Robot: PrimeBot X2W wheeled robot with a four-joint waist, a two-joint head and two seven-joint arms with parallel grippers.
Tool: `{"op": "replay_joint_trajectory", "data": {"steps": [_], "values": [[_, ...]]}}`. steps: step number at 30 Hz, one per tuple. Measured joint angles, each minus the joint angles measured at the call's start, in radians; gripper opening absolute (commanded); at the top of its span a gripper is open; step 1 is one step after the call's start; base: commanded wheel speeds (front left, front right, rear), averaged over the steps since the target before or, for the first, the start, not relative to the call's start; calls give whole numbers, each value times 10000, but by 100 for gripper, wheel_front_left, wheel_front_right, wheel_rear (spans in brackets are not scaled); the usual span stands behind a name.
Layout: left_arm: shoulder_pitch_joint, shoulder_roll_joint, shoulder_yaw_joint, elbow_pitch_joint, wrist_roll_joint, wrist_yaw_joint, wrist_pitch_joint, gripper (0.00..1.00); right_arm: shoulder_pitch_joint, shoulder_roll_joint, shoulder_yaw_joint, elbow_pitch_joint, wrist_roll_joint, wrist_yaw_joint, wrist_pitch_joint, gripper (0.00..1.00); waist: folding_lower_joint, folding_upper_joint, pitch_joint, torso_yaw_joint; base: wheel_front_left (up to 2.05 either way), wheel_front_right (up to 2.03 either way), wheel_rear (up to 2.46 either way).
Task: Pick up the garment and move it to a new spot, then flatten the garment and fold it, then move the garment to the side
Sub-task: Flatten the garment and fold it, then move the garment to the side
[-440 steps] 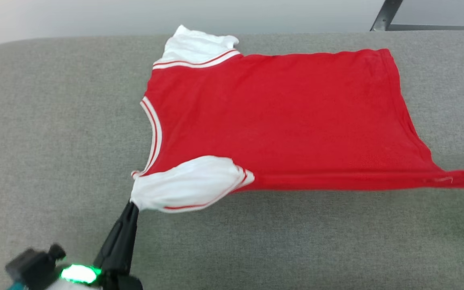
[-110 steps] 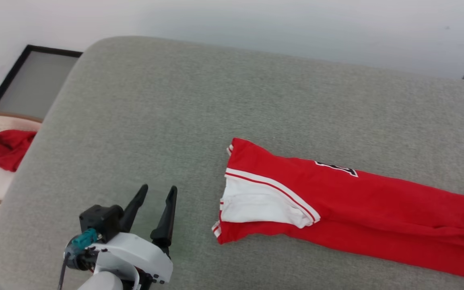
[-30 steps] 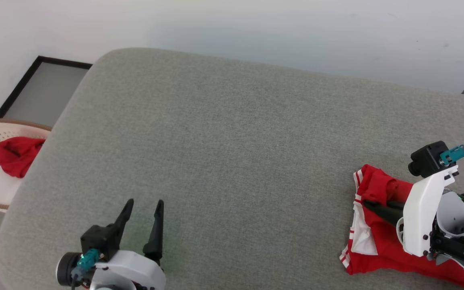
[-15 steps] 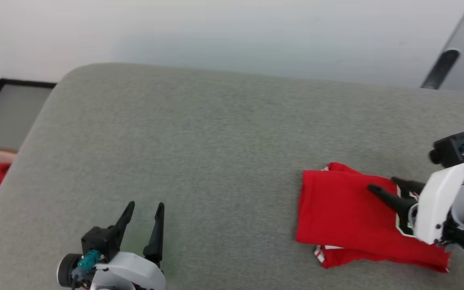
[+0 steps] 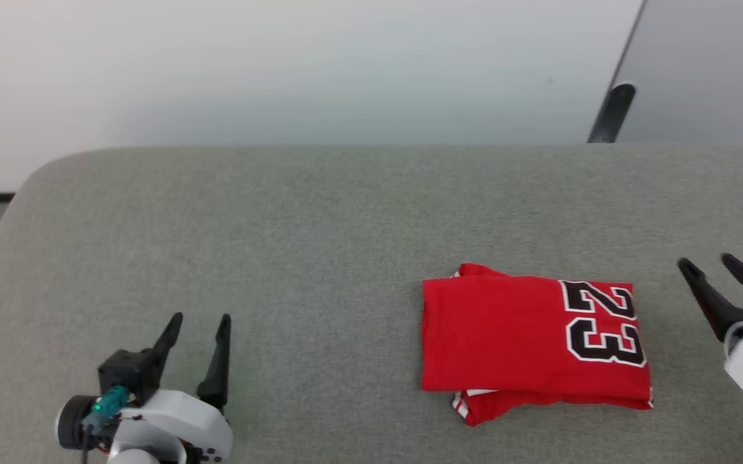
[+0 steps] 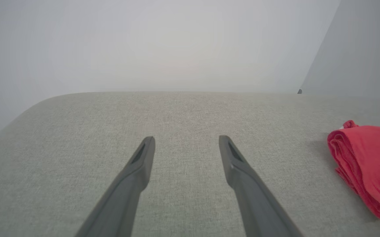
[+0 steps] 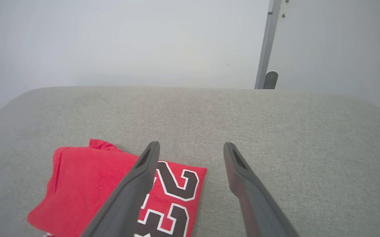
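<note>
The garment (image 5: 513,338) lies folded into a compact red rectangle on the grey cushion (image 5: 319,245), a black-and-white "23" on its top face and a strip of red-and-white trim peeking out at its lower edge. My right gripper (image 5: 706,263) stands open just right of it, apart from the fabric, nothing between its fingers. The right wrist view has the garment (image 7: 87,184) at lower left, partly behind the left finger (image 7: 143,174). Far to the left, my left gripper (image 5: 198,317) is open and empty; the left wrist view catches the garment's folded edge (image 6: 364,164) at the right border.
The cushion's rounded left end (image 5: 17,200) and far edge meet a pale wall. A dark metal post (image 5: 609,113) rises behind the cushion at the upper right. Bare grey fabric stretches between my left gripper and the garment.
My right gripper has let go of the garment and drawn back to the right, open. The garment now lies folded with the number showing. The camera has swung right; the basket left the picture.
</note>
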Motion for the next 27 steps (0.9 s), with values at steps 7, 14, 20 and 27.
{"op": "replay_joint_trajectory", "data": {"steps": [7,14,20,27], "values": [[187,368,213,-115,-169,-42,48,100,1124,-25,-456,-140,-362,0,-1101,100,0,0,-371,-340,0,0,0],[1162,585,640,-901,-349,383,46,100,2220,288,-1243,-700,-629,0,-1492,100,0,0,-617,-446,0,0,0],[2073,813,788,-1975,-240,909,136,100,2886,621,-1802,-1340,-949,0,-1375,100,0,0,-635,-335,0,0,0],[2742,945,909,-3219,-176,1383,437,100,3299,848,-2222,-1854,-1057,0,-1087,100,0,0,-592,-225,0,0,0]]}}
